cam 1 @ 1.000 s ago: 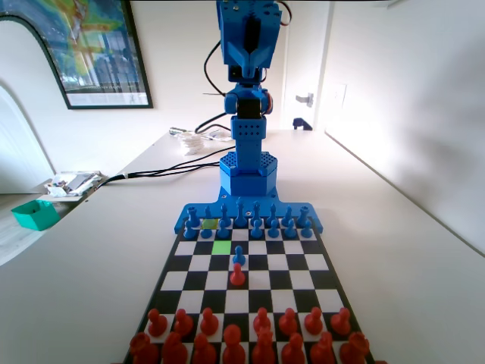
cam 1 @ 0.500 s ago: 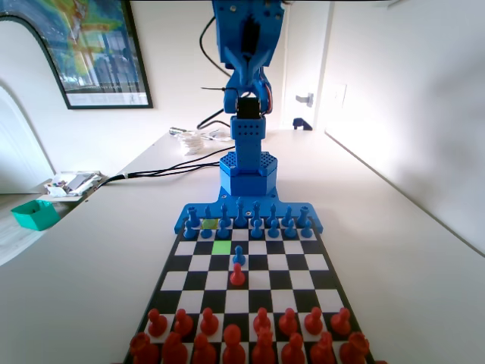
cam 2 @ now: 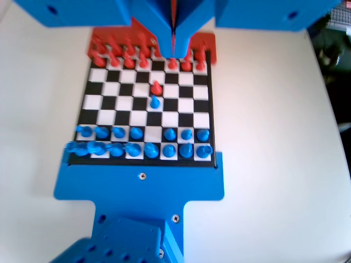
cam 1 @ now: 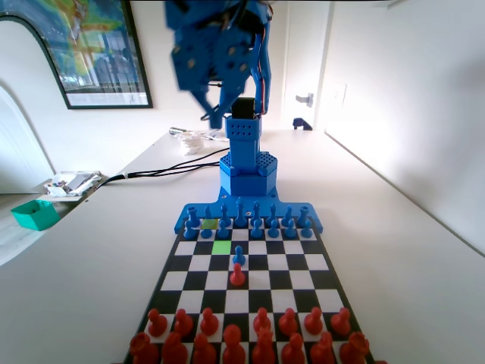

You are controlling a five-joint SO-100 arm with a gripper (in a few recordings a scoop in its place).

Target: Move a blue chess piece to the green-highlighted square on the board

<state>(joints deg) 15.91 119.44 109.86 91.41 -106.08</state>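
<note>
Blue pawns [cam 1: 224,224] sit untouched behind the green-highlighted square [cam 1: 221,247], since the clenched, empty hand [cam 2: 174,52] hangs high above it.

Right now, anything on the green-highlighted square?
The green-highlighted square is bare. A blue pawn stands diagonally right-nearer, facing a red pawn. The gripper hangs high above.

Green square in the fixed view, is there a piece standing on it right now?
No. The green square is bare; the nearest advanced blue pawn stands on a different square, right of it and closer to the camera.
</note>
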